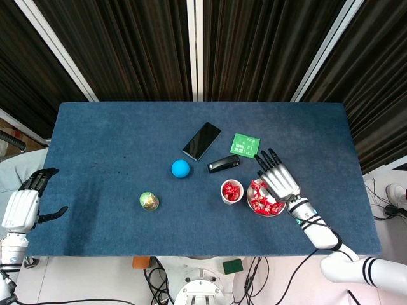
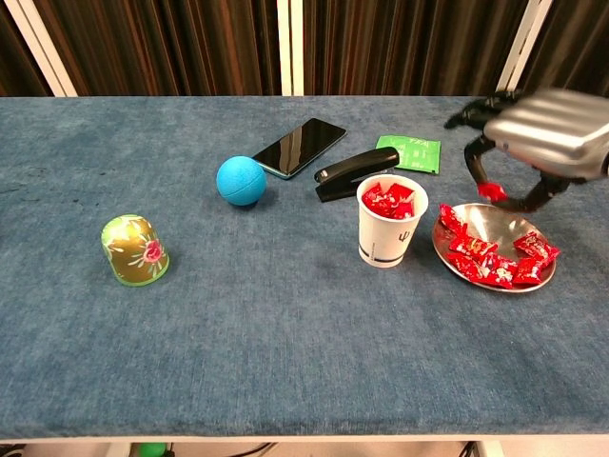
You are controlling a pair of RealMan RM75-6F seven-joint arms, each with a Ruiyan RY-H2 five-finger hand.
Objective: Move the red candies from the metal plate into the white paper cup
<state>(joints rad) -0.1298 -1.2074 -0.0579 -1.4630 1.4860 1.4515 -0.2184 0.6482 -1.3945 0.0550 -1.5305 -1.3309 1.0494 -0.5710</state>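
Note:
The metal plate (image 2: 514, 227) (image 1: 266, 213) sits right of the white paper cup (image 2: 390, 233) (image 1: 231, 191) and holds several red candies (image 2: 495, 262). More red candies fill the cup. My right hand (image 2: 538, 138) (image 1: 277, 178) hovers above the plate and pinches one red candy (image 2: 492, 190) between thumb and a finger. My left hand (image 1: 24, 200) stays open at the table's left edge, far from the task objects; the chest view does not show it.
A black stapler (image 2: 356, 172), a green packet (image 2: 409, 152) and a black phone (image 2: 299, 147) lie behind the cup. A blue ball (image 2: 241, 180) sits to the left, and a green-gold dome-shaped object (image 2: 134, 249) farther left.

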